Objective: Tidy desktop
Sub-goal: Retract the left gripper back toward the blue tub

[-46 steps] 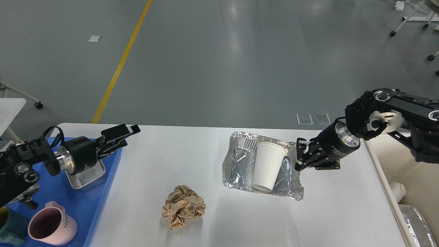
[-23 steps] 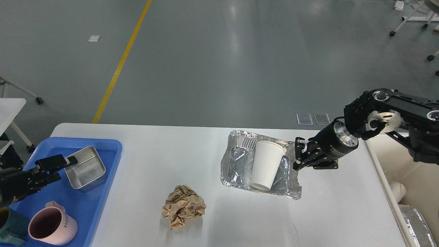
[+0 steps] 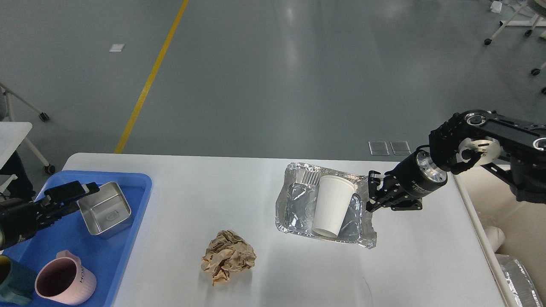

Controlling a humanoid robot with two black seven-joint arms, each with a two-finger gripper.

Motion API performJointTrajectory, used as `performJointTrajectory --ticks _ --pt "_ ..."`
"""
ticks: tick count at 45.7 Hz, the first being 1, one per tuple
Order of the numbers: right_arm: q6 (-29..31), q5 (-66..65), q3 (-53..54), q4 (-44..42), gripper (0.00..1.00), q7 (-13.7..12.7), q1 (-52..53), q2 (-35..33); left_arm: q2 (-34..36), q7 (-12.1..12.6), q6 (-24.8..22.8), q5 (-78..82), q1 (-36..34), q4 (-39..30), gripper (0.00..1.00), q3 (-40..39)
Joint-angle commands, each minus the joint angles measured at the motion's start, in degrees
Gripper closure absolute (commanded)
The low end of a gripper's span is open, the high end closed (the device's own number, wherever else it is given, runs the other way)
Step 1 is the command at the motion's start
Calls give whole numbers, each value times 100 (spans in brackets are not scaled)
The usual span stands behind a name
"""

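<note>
At foil tray's (image 3: pixel 294 213) right rim, right gripper (image 3: pixel 370 192) pinching foil; left gripper's (image 3: pixel 68 197) jaws unclear.

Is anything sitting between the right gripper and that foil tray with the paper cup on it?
No, nothing visible. The right gripper is already at the foil tray's right edge, beside the paper cup.

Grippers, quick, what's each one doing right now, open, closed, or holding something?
Left gripper: cannot tell, empty, above the blue tray.
Right gripper: closed on the foil tray edge.
</note>
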Motion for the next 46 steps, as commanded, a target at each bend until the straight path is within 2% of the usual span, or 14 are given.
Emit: performJointTrajectory --ticks 1,6,11,22,35,46 --pt "0 -21 -6 4 100 0 -6 -3 226 -11 686 24 226 -706 11 -47" --pt "0 -38 -6 4 100 0 -6 6 410 -11 1206 24 253 -1418 11 -64" --pt "0 -38 -15 4 100 -9 -6 -12 630 -3 1259 15 262 -1972 11 -12" --pt "0 -82 -24 4 100 0 -41 -30 920 33 1022 15 314 -1982 10 181" --pt "0 -91 -24 12 100 0 -41 -47 947 76 697 15 323 -1982 9 217" --pt "0 -100 -15 12 100 0 -50 -56 876 120 696 6 341 -1973 9 217"
